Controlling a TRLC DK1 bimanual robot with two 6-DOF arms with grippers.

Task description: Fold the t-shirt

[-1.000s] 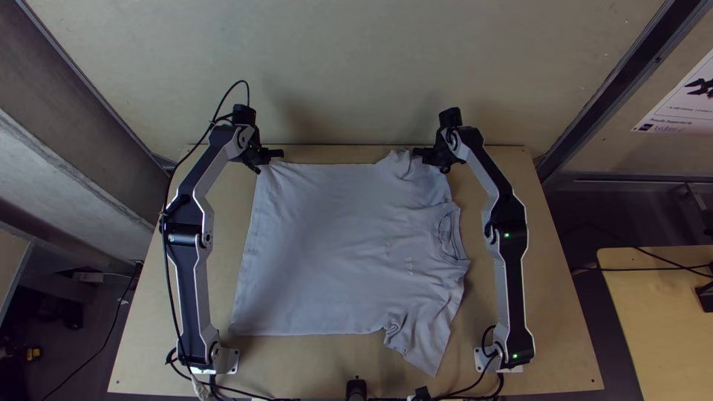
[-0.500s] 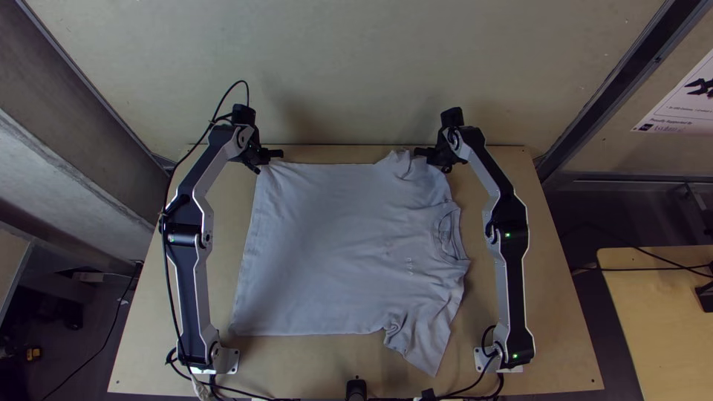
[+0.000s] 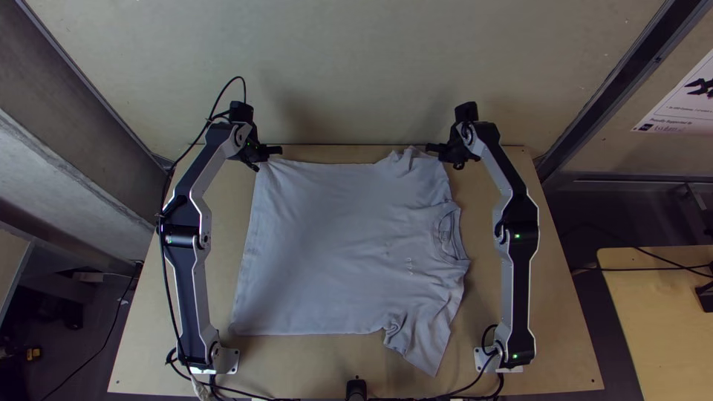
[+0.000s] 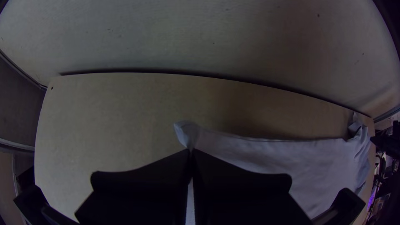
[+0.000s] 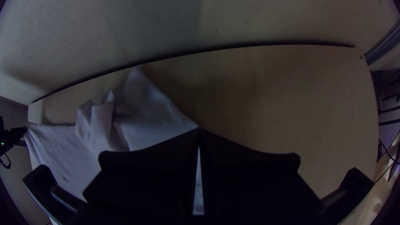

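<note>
Arms outstretched, left claw closed, right claw closed

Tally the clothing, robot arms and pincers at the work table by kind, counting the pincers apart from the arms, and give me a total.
Clothing: 1 (T-shirt)
Robot arms: 2 (left arm, right arm)
Pincers: 2 (left pincer, right pincer)
Total: 5
</note>
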